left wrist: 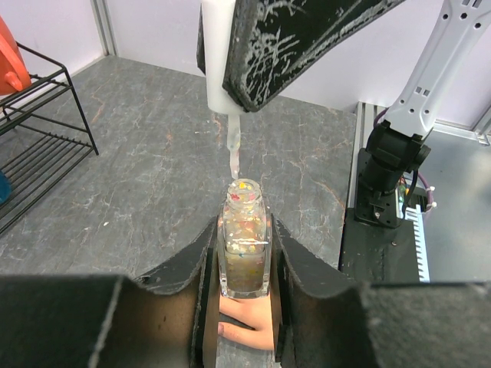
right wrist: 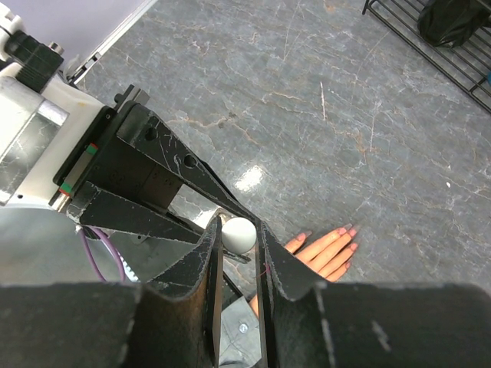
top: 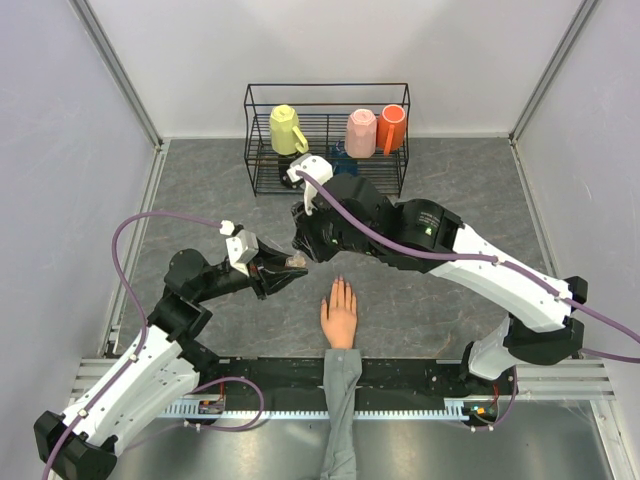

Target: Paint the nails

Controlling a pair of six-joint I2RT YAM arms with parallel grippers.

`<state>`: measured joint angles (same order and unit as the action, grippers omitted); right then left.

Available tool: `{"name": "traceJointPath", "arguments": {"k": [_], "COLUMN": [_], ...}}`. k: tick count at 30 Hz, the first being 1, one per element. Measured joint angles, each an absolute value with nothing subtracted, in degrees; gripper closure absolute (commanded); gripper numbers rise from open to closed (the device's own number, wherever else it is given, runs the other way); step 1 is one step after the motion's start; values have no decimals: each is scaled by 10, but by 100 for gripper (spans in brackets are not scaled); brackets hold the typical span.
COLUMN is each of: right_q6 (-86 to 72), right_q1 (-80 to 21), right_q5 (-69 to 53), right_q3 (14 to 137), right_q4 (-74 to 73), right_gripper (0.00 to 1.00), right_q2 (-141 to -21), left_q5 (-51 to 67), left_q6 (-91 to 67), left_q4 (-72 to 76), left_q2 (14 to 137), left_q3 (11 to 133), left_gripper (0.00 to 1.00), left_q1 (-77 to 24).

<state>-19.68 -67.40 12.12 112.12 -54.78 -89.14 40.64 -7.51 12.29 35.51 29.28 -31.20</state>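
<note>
A peach mannequin hand (top: 340, 318) with a grey sleeve (top: 342, 400) lies palm down at the table's near middle, its pale pinkish nails (right wrist: 349, 228) pointing away from the arms. My left gripper (top: 293, 265) is shut on a small open glass bottle of glitter polish (left wrist: 244, 245), held upright just left of and above the hand (left wrist: 247, 323). My right gripper (top: 302, 243) is shut on the white cap (right wrist: 238, 232). The cap's brush (left wrist: 233, 157) hangs just above the bottle's mouth.
A black wire rack (top: 327, 100) stands at the back with a yellow pitcher (top: 287, 130), a pink cup (top: 361, 132) and an orange cup (top: 392, 127). The rack's edge shows in the left wrist view (left wrist: 46, 130). White walls close in both sides.
</note>
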Motion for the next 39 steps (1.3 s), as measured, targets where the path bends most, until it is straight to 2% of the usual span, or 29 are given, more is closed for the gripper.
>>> {"name": "traceJointPath", "arguments": {"k": [39], "right_q6": [-200], "right_q1": [-674], "right_q5": [104], "right_q3": [1091], "right_q4": [-535], "right_gripper": [100], "right_q2": [-871], "left_q5": [407], "left_q6": [-75], "left_q4": [123], "left_q2": [355], "left_q3": [293], "left_gripper": [98], "left_q1": [-312]}}
